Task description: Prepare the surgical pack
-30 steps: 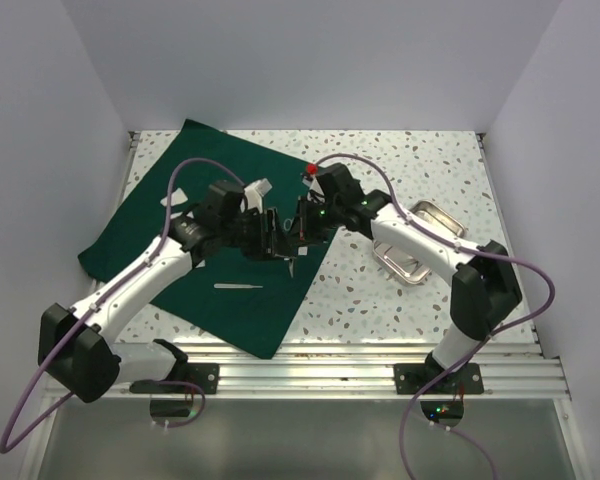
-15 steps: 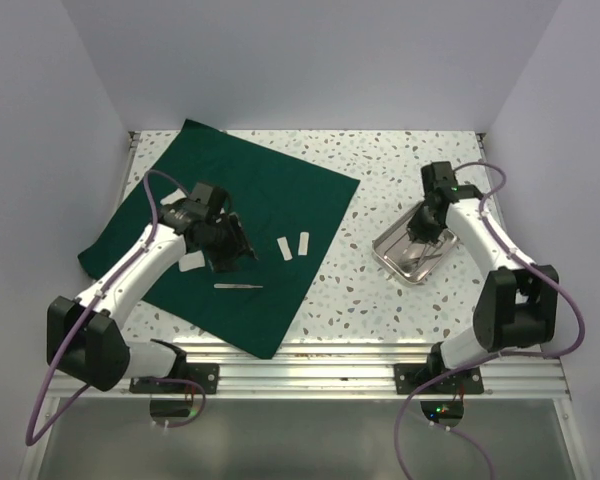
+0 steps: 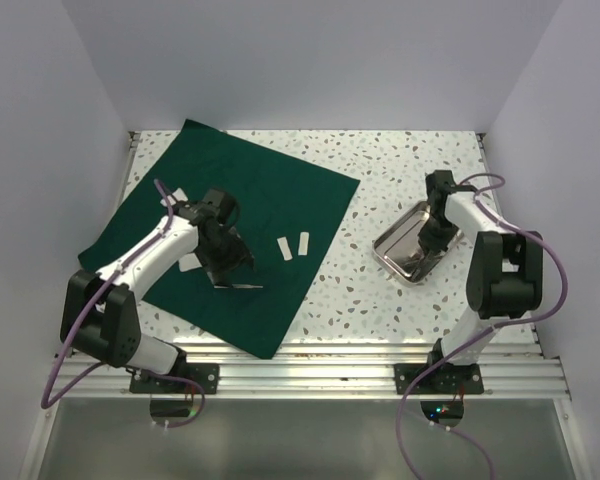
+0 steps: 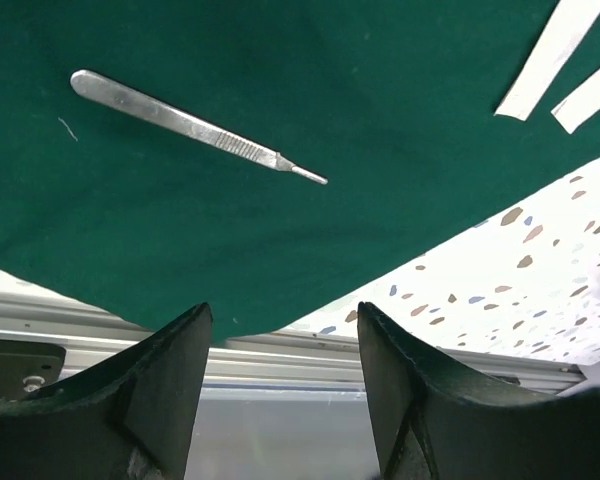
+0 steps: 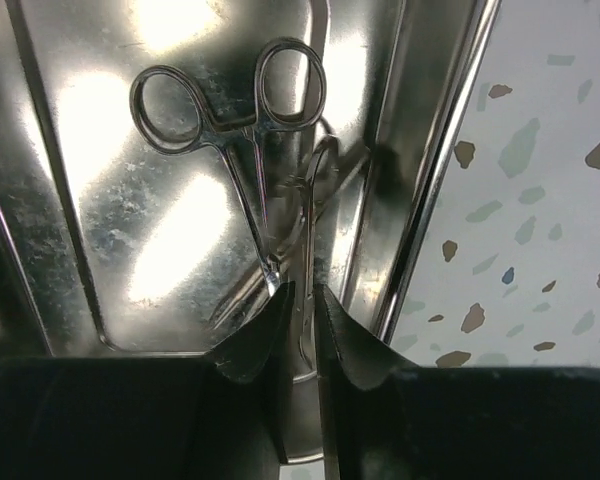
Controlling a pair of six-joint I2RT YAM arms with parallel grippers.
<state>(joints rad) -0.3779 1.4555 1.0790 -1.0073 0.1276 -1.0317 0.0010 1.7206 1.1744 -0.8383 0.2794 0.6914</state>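
Note:
The dark green cloth (image 3: 250,210) lies spread flat on the left of the table. On it are a steel scalpel handle (image 3: 242,287) and two white strips (image 3: 293,246). My left gripper (image 3: 228,268) hovers over the cloth just beside the handle, open and empty. In the left wrist view the handle (image 4: 195,125) lies above my open left gripper (image 4: 285,390), and the strips (image 4: 550,55) are at the top right. My right gripper (image 3: 433,238) is down in the steel tray (image 3: 395,252). In the right wrist view it (image 5: 302,320) is closed on a thin steel instrument (image 5: 310,230) beside ring-handled forceps (image 5: 235,110).
Two more white strips lie on the cloth, one (image 3: 190,263) by my left arm and one (image 3: 178,195) farther back. The cloth's near corner (image 3: 265,345) reaches the metal rail at the table's front edge (image 3: 380,365). White walls close in on three sides.
Both arms left the middle of the cloth, with two strips lying there. The left gripper shifted toward the scalpel handle. The right gripper moved to the tray and closed on an instrument.

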